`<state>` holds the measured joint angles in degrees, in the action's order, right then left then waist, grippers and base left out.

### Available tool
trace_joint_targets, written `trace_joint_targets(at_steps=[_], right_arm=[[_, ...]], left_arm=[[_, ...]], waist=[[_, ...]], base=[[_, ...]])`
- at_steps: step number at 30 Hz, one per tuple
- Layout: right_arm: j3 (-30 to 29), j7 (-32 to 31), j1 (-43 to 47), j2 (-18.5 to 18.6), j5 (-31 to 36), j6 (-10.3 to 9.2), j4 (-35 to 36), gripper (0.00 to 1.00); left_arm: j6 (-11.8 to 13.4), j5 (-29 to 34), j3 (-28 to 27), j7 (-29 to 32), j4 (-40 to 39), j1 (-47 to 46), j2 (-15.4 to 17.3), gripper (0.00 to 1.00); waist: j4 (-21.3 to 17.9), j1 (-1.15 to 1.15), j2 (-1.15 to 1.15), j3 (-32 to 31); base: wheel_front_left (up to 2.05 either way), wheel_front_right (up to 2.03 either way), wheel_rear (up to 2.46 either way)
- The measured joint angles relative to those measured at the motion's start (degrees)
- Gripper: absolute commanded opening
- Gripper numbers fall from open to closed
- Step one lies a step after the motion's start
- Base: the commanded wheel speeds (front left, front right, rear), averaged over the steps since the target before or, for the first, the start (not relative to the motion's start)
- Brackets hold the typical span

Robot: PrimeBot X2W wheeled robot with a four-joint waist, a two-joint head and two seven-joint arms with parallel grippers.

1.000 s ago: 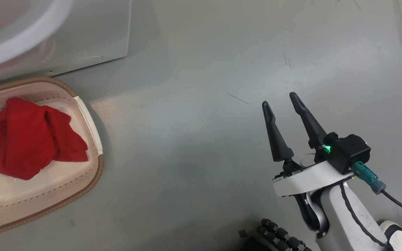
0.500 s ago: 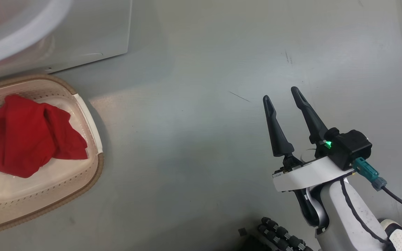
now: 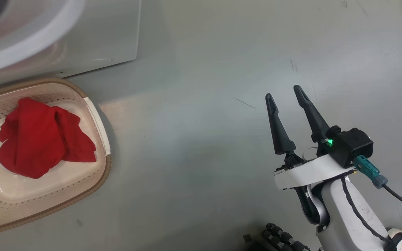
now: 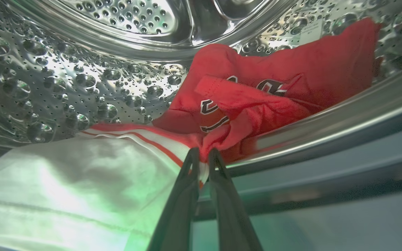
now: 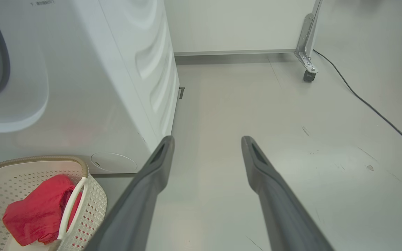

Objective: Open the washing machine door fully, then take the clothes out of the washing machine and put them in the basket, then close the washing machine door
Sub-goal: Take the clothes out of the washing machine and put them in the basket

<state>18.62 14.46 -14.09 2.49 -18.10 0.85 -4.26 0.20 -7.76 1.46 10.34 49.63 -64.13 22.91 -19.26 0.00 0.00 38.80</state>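
Two-fingered left end effector (image 4: 201,154) nips clothes (image 4: 257,101); right end effector (image 3: 283,92) hovers spread, empty.

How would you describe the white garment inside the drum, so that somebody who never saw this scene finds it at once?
Look into the washing machine, inside its perforated steel drum. The white garment lies near the opening, beside a red garment with printed lettering, its edge at the left gripper. It alone is pale, with thin red stripes.

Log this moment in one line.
left gripper: jaws shut on clothes in drum | right gripper: jaws open | basket: red garment
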Motion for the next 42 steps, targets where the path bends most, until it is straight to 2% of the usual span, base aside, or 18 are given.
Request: trace_joint_targets(at_steps=[10, 24, 42], right_arm=[[-1.13, 0.00, -0.20, 0.02, 0.43, 0.00, -1.18, 1.00], [-3.25, 0.00, 0.08, 0.07, 1.13, 0.26, -2.56, 1.00], [-4.91, 0.00, 4.73, 0.33, 1.56, 1.09, -5.06, 1.00]], left_arm=[[-1.12, -0.78, 0.79, -5.16, 2.54, 2.53, -2.69, 0.00], [-4.54, -1.75, 2.85, -13.34, 5.14, 10.05, -7.47, 0.00], [-6.39, -3.42, 4.97, -22.39, 5.56, 20.63, -12.23, 0.00]], waist=[[1.41, -0.01, 0.00, -3.52], [4.73, -0.01, 0.00, -10.46], [9.65, -0.01, 0.00, -20.60]], base=[[0.00, 0.00, 0.00], [0.00, 0.00, 0.00], [0.00, 0.00, 0.00]])
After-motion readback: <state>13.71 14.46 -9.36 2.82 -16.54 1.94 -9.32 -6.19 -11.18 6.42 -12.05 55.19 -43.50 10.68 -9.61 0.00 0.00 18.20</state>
